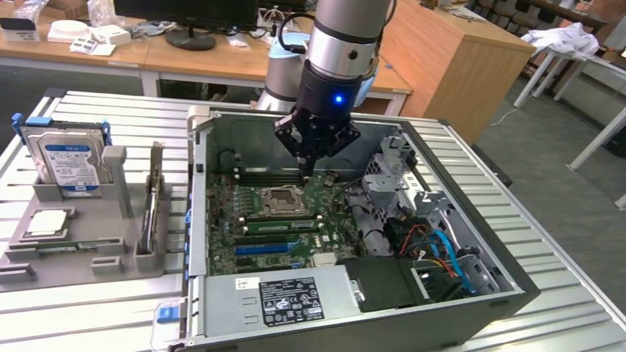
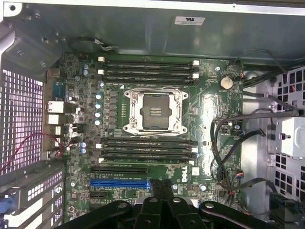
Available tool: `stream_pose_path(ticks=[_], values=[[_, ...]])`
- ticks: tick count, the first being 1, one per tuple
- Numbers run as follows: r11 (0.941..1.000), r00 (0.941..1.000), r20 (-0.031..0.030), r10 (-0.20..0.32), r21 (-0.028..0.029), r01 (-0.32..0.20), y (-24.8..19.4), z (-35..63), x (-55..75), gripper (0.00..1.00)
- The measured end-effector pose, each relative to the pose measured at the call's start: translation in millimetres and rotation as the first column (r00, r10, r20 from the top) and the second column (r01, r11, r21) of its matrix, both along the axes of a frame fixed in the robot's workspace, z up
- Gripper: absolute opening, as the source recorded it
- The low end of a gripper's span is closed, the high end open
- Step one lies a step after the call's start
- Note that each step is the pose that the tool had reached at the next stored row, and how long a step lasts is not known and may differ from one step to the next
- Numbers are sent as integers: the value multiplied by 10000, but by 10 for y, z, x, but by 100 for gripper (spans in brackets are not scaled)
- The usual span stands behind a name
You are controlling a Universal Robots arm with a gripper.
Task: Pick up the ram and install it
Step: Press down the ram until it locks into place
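Observation:
My gripper (image 1: pixel 306 173) hangs inside the open computer case, high above the blue expansion slot side of the motherboard (image 1: pixel 338 213). Its fingers are shut together and nothing shows between them. In the wrist view the gripper (image 2: pixel 161 188) points down at the board beside the blue expansion slot (image 2: pixel 119 182), with the empty processor socket (image 2: pixel 155 112) and dark memory slots (image 2: pixel 147 148) ahead. The ram (image 1: pixel 154 209) looks like the thin stick standing on edge in the grey holder at the exterior view's left, well away from the gripper.
The grey holder (image 1: pixel 117 242) also carries a blue-labelled hard drive (image 1: pixel 67 161) and a square silver processor chip (image 1: pixel 47 224). The case's walls (image 1: pixel 199 191), drive cage (image 1: pixel 396 172) and cable bundle (image 1: pixel 430 246) hem in the board. A power supply (image 1: pixel 289 297) sits at the front.

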State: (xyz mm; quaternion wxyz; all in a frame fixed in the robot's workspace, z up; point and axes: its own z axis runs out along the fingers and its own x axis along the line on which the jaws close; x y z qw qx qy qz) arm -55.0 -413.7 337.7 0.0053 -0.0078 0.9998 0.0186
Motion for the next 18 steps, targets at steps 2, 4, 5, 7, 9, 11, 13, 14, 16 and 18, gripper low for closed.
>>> stream_pose_path(ticks=[2,4,5,7,9,11,13,14,16,18], values=[[10000,10000,-27,-1,6,1,0,0,-1,11],[10000,10000,-30,-2,6,2,0,1,-1,11],[10000,10000,-31,-1,6,1,0,1,-1,11],[10000,10000,-31,-1,8,1,0,2,0,11],[10000,10000,-32,-2,8,2,-1,8,-1,11],[10000,10000,-31,-2,10,3,0,15,0,11],[10000,10000,-30,-3,12,3,0,17,0,11],[10000,10000,-30,-3,12,3,0,17,0,11],[10000,10000,-31,-4,10,4,0,18,-1,11],[10000,10000,-32,-3,9,3,0,18,-1,11]])
